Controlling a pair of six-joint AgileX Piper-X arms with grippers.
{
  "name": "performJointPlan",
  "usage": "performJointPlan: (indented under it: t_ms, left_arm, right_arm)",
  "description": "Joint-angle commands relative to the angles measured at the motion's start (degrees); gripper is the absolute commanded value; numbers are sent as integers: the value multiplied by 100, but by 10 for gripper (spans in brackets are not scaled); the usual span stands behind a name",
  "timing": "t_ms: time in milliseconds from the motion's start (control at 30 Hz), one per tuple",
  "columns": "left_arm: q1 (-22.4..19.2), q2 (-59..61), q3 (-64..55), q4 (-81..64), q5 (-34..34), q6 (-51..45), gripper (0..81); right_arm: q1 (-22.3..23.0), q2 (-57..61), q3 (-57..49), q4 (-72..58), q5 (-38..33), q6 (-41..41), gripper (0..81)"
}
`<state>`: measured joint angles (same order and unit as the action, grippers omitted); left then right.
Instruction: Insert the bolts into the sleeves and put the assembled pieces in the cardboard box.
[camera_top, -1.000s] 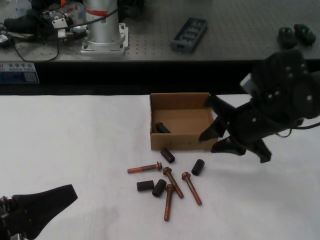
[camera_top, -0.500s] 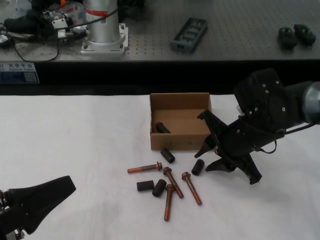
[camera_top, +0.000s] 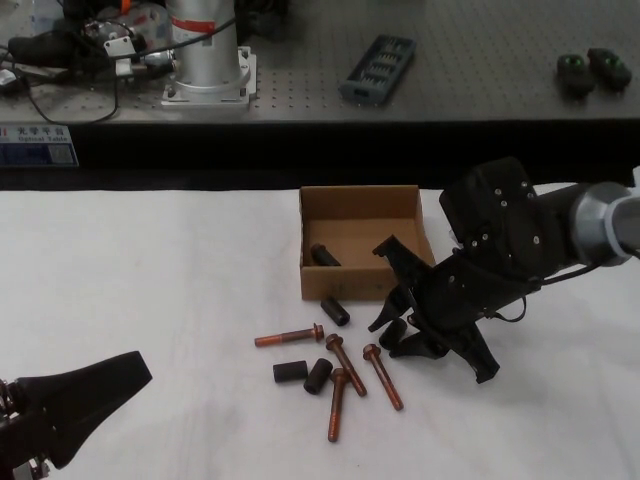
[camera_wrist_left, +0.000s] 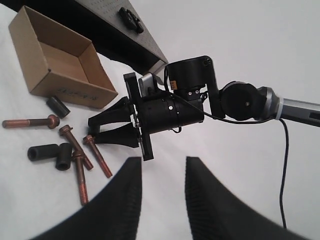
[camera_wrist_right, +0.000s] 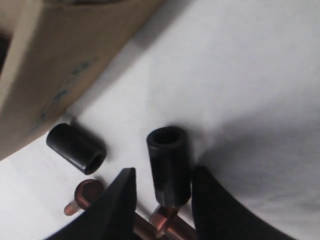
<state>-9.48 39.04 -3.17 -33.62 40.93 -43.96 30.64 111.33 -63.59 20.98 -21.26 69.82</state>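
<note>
Sleeve-picking is the step I judge to be in hand. My right gripper (camera_wrist_left: 92, 131) hangs low over the white cloth (camera_top: 150, 280) with its fingers spread wide, and a black sleeve (camera_wrist_right: 169, 165) lies on its side between them, not yet clamped. That sleeve sits just in front of the cardboard box (camera_top: 360, 282), with a second sleeve (camera_wrist_right: 76, 147) near it and a bolt head (camera_wrist_right: 87, 192) just beside my finger. The next move, as I see it, calls for closing squarely on the sleeve's sides without nudging that bolt, then lifting it so its bore is clear for a bolt. My left gripper (camera_wrist_left: 163, 162) waits at the near corner of the cloth, well apart from the parts, fingers parted and holding nothing; it would have to fetch one of the four copper-coloured bolts (camera_top: 346, 364). A dark piece (camera_top: 325, 255) lies in the box already; I cannot tell whether a bolt is in it. Beyond the cloth stands a dark perforated table (camera_top: 480, 80) with a metal post (camera_top: 205, 50), a grey rack (camera_top: 378, 66) and cables (camera_top: 50, 50).
</note>
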Motion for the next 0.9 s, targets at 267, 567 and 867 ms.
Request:
performJointPlan:
  t_ms: [267, 567, 867]
  left_arm:
    - [11, -55, -14, -124, 19, -106, 223]
    - [11, -55, -14, -124, 19, -106, 223]
    - [11, -55, -14, -113, -208, 7, 223]
  right_arm:
    - [21, 122, -15, -71, 13, 0, 160]
    - [-97, 122, -15, -366, -121, -157, 15]
    - [-139, -593, 5, -471, -94, -1527, 15]
